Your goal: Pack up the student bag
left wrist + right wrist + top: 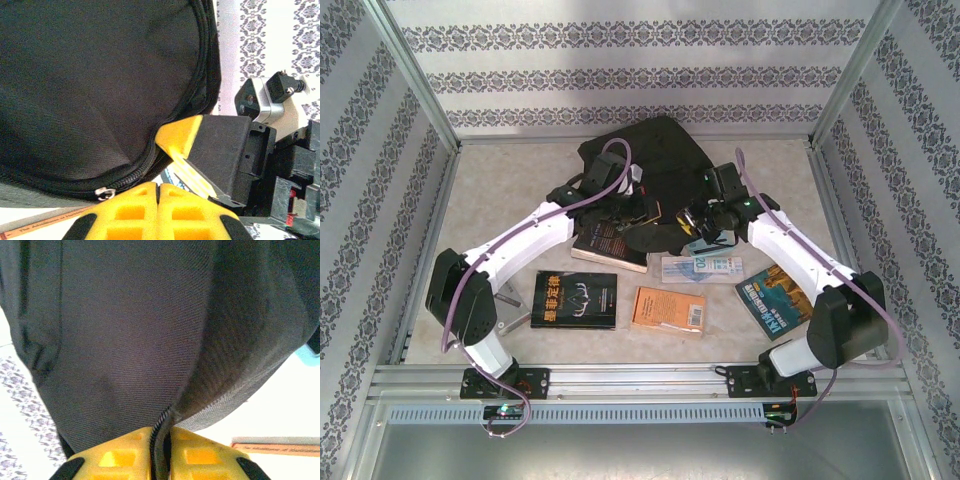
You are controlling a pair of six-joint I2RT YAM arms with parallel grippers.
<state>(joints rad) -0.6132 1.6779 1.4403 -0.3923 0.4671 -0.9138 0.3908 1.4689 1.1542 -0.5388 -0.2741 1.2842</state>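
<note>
The student bag (655, 160), a large black fabric backpack, lies at the back middle of the table. My right gripper (692, 222) is at its near right edge, shut on the bag's zipper edge (161, 432), which runs up between the yellow fingers (210, 455). The bag's fabric (140, 315) hangs above them. My left gripper (642, 207) is at the bag's near edge with its jaws pressed together (158, 192), tips just under the zipper (145, 172); nothing clearly shows between them. A silver zipper pull (103, 192) lies left of them. The right gripper (172, 147) shows close by.
Books lie on the table in front of the bag: a black one (574, 298), an orange one (669, 308), a blue one (775, 298), a dark one (608, 243) under the left arm, and a pale flat item (702, 268). Patterned walls close three sides.
</note>
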